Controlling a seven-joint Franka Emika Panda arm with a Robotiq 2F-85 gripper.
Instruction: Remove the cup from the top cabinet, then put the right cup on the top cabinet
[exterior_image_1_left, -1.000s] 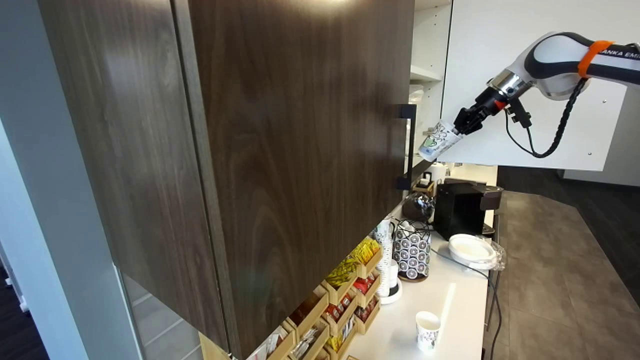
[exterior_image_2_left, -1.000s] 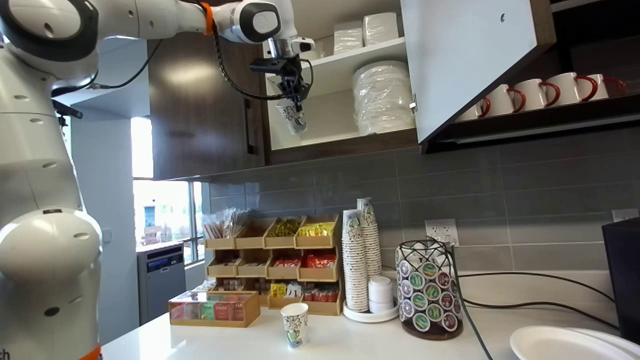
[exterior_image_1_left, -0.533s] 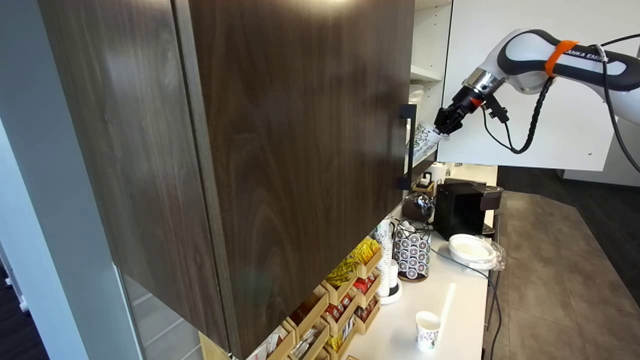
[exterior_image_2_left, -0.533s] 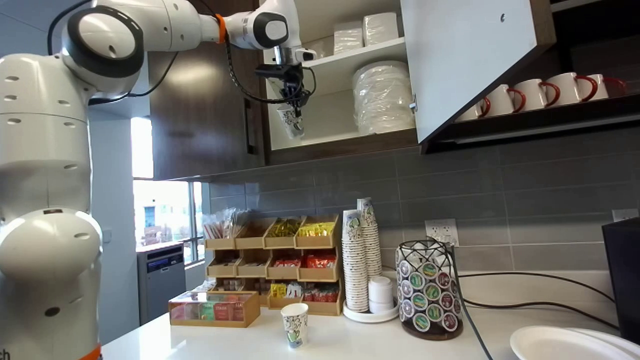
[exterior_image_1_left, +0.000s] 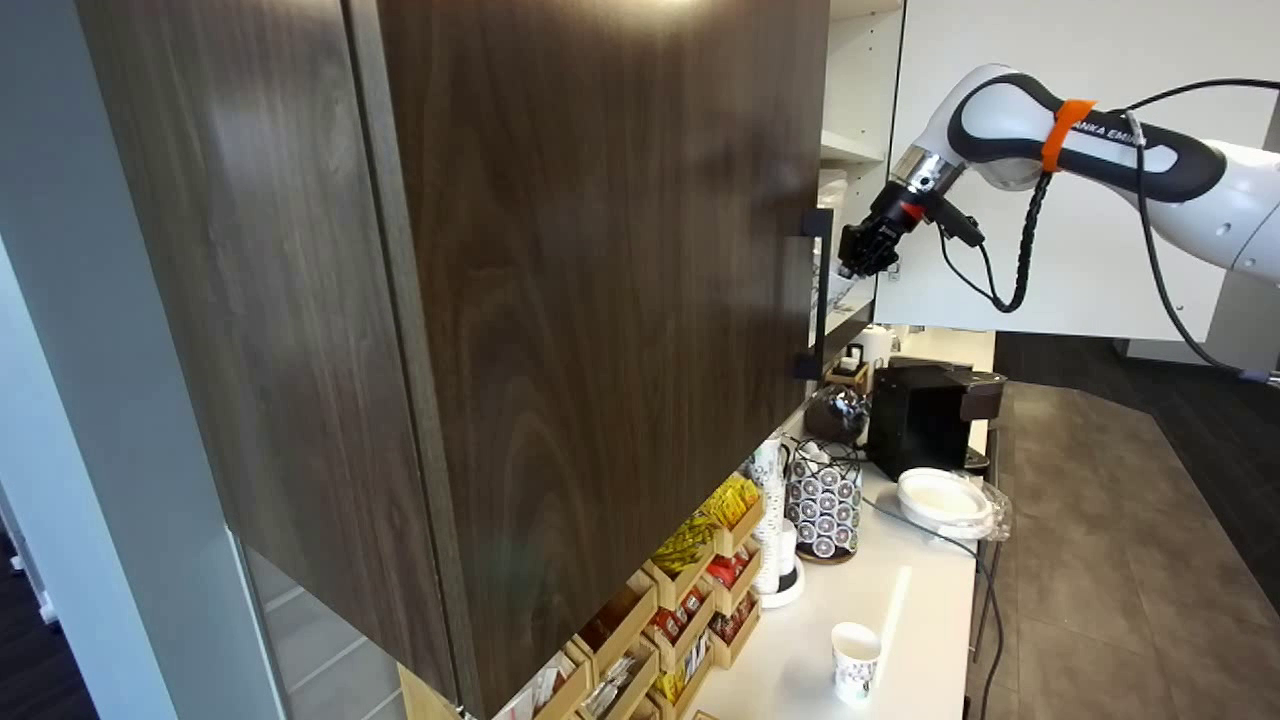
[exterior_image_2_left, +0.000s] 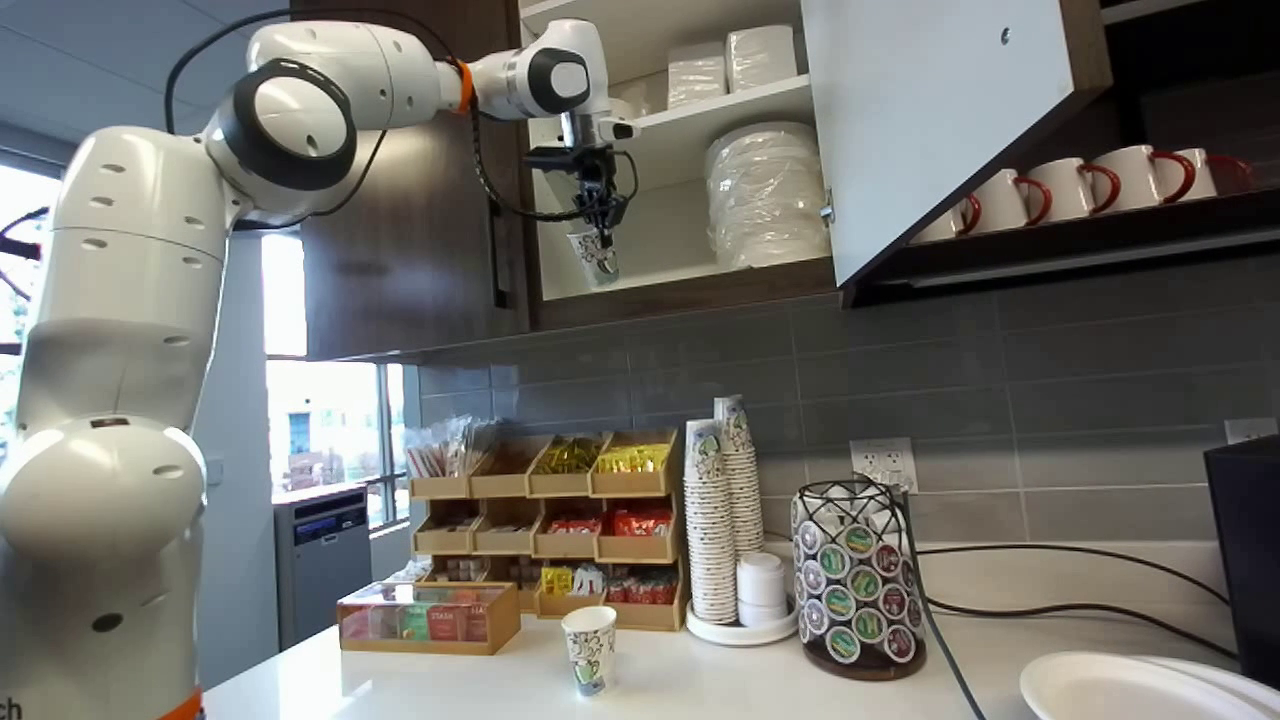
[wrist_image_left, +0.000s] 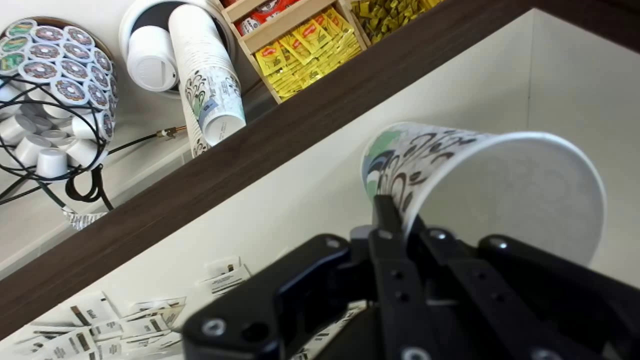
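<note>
A robot gripper (wrist_image_left: 403, 217) pinches the wall of a swirl-patterned paper cup (wrist_image_left: 487, 192) near the rim, 1 finger inside and 1 outside. The tilted cup is at the opening of the top cabinet (exterior_image_2_left: 690, 292), over its bottom shelf (wrist_image_left: 295, 185); whether it touches there is unclear. A 2nd patterned cup (exterior_image_2_left: 590, 650), seen in both exterior views, stands upright on the white counter (exterior_image_2_left: 440, 695) below, near wooden bins (exterior_image_2_left: 566, 545) of packets (exterior_image_2_left: 632, 459) and 2 tall stacks of cups (exterior_image_2_left: 715, 510).

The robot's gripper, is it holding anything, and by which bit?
The gripper holds a swirl-patterned cup, pinching its thin side wall at the rim.
</note>
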